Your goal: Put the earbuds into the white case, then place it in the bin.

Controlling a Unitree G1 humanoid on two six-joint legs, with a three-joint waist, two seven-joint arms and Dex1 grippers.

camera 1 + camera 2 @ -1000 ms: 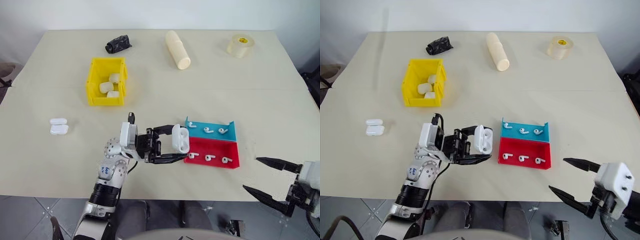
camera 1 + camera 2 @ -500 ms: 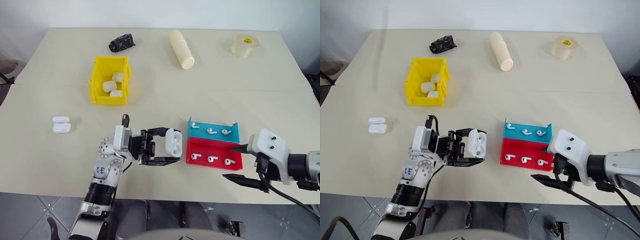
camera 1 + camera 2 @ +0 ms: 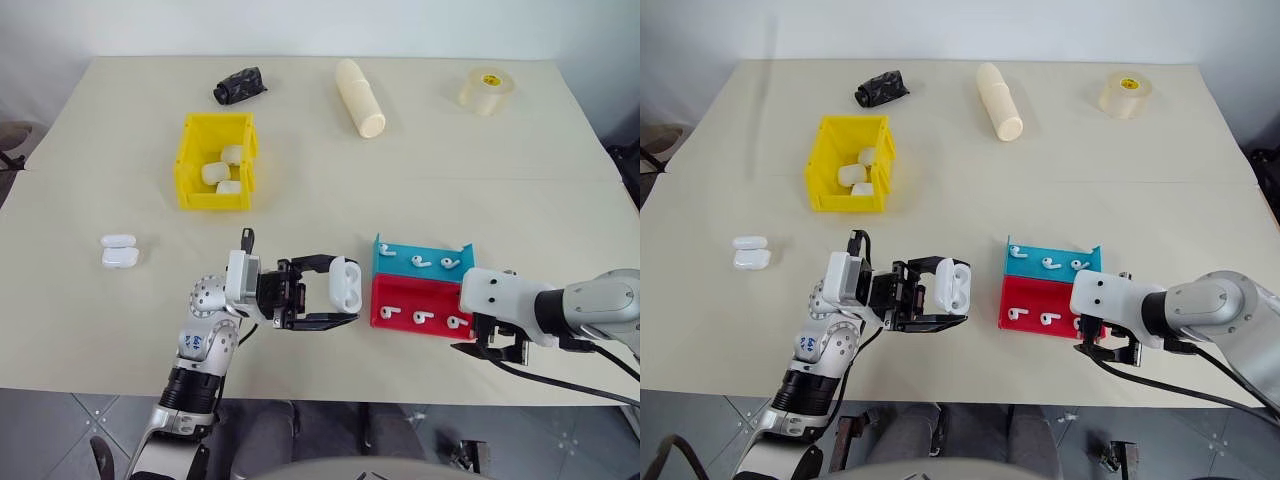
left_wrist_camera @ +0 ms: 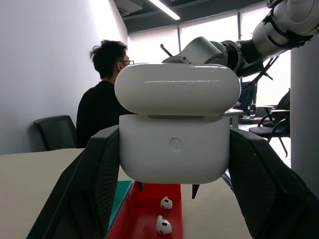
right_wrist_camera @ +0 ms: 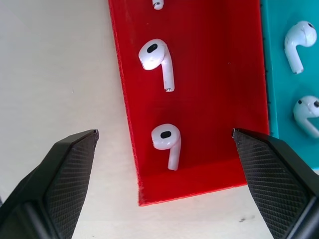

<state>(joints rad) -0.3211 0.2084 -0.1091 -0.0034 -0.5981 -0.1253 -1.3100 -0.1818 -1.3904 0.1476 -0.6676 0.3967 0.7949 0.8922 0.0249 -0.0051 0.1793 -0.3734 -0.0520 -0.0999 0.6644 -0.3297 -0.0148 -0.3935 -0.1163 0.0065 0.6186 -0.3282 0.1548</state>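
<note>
Currently the left gripper (image 3: 340,303) is clenched on the small glossy white rounded case (image 3: 345,284), held above the cream table (image 3: 520,150) just beside the shallow trays, its hinged lid up in the left wrist view. Since a second ago this hand has moved a little to the left. The right gripper (image 5: 164,142) has swung in from the table's near right edge and now hangs over the near end of the shallow red plastic tray (image 3: 400,297), jaws spread wide and holding nothing; one tiny white earbud (image 5: 167,143) lies between them. Other earbuds rest in the red tray and the adjoining blue tray (image 3: 430,256). The bright yellow open-top bin (image 3: 190,165), holding several white items, stands well apart at the far left. Judgement: picking of the first earbud is imminent; nothing is yet loaded.
</note>
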